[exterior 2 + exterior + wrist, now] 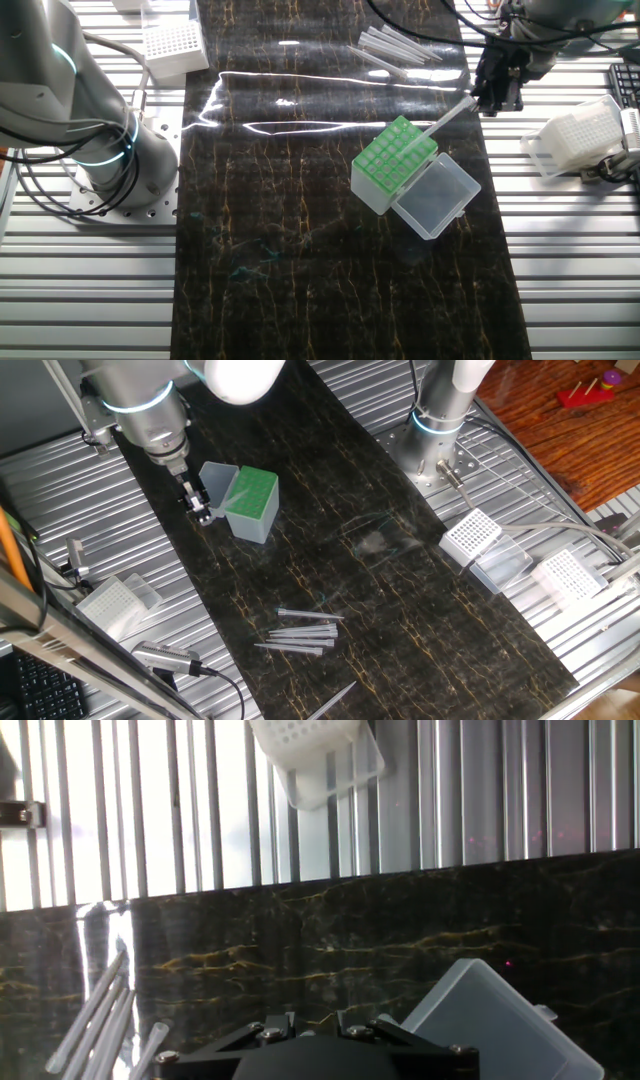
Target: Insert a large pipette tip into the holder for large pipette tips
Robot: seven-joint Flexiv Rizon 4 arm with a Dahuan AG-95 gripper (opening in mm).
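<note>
The holder for large pipette tips point(394, 160) stands mid-mat, with a green perforated top and its clear lid point(436, 195) hinged open beside it. My gripper point(487, 98) hangs just off the holder's far right corner, shut on a large pipette tip point(445, 119). That tip slants down from the fingers, its thin end over the middle of the green top. In one fixed view the gripper point(203, 512) sits left of the holder point(251, 502). The hand view shows the gripper body point(312, 1018) and the lid point(490, 1020); the held tip is hidden there.
Several loose large tips point(300, 630) lie on the mat, also seen as tips point(395, 48) in the other view. White-grid racks point(470, 536) point(566, 574) point(108, 603) stand on the ribbed metal. A second arm's base point(100, 155) is bolted beside the mat.
</note>
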